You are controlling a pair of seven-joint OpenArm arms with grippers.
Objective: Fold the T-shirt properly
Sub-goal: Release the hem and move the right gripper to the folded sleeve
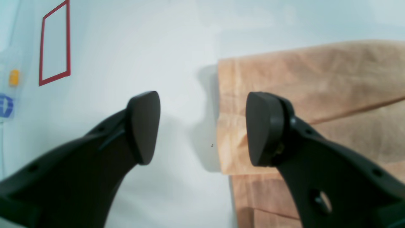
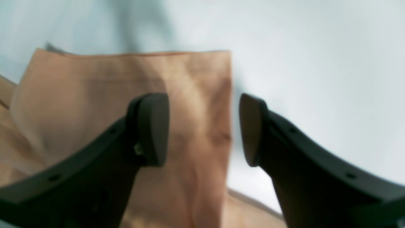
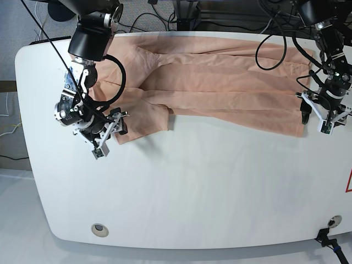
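The peach T-shirt [image 3: 220, 82] lies spread flat along the far side of the white table [image 3: 192, 192], plain side up. My right gripper [image 3: 110, 137] is open at the end of the sleeve on the left of the base view. In the right wrist view its jaws [image 2: 202, 129] straddle the sleeve's edge [image 2: 229, 95], one finger over fabric and one over bare table. My left gripper [image 3: 315, 118] is open at the shirt's near corner on the right. In the left wrist view its jaws [image 1: 202, 129] straddle the shirt's edge [image 1: 219, 126]. Neither gripper holds fabric.
A red tape rectangle [image 1: 53, 44] marks the table beyond the left gripper, and a corner of it shows at the base view's right edge [image 3: 348, 181]. Cables [image 3: 275, 33] hang behind the table. Two round grommets [image 3: 99, 229] sit near the front edge.
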